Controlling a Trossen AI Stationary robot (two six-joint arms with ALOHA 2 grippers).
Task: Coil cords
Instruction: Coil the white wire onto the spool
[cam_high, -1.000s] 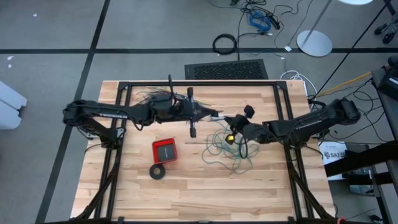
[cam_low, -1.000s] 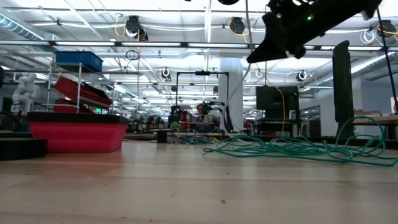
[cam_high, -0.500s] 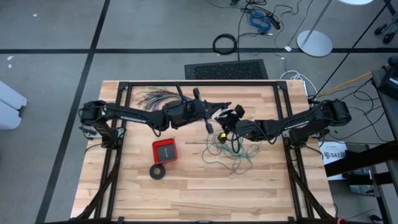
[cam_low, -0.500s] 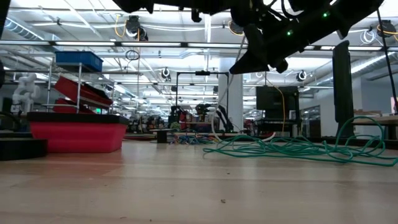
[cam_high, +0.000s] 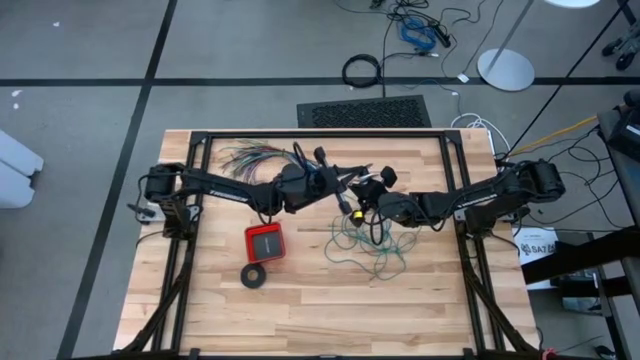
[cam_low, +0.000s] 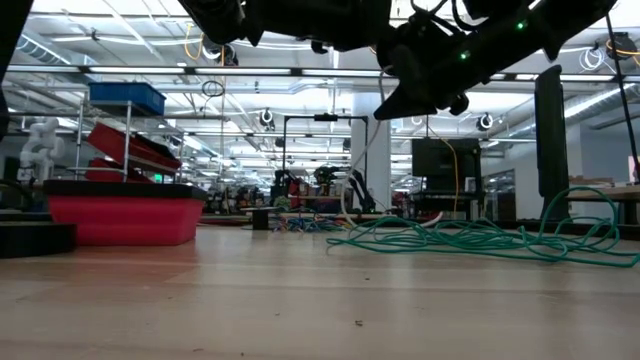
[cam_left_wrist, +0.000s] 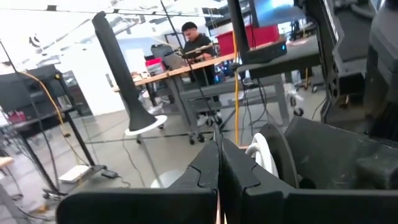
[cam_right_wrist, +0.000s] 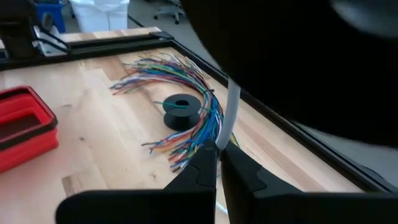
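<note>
Teal-green wire (cam_high: 368, 243) lies in a loose tangle on the wooden worktop (cam_high: 320, 310), just below where the two grippers meet, and nothing about it looks coiled yet. Over the last second the left gripper (cam_high: 347, 207) has come down from higher up and reached across toward the right gripper (cam_high: 364, 199); the two now hang close together above the tangle's upper edge, the right one having edged inward to meet it. Both sets of jaws are pressed shut. The right wrist view shows a thin white cord (cam_right_wrist: 231, 112) rising from between the right jaws, so that arm appears to be pinching it. Whether the left jaws hold anything I cannot tell; a white loop (cam_left_wrist: 262, 153) shows just past them. To me this looks like a handover or a winding move on the white cord, with the green wire untouched. Beyond the jaws, well apart, sit the fanned coloured wires (cam_high: 255, 156), a black spool (cam_right_wrist: 181, 109), a red tray (cam_high: 265, 242) and a black tape ring (cam_high: 254, 275).
</note>
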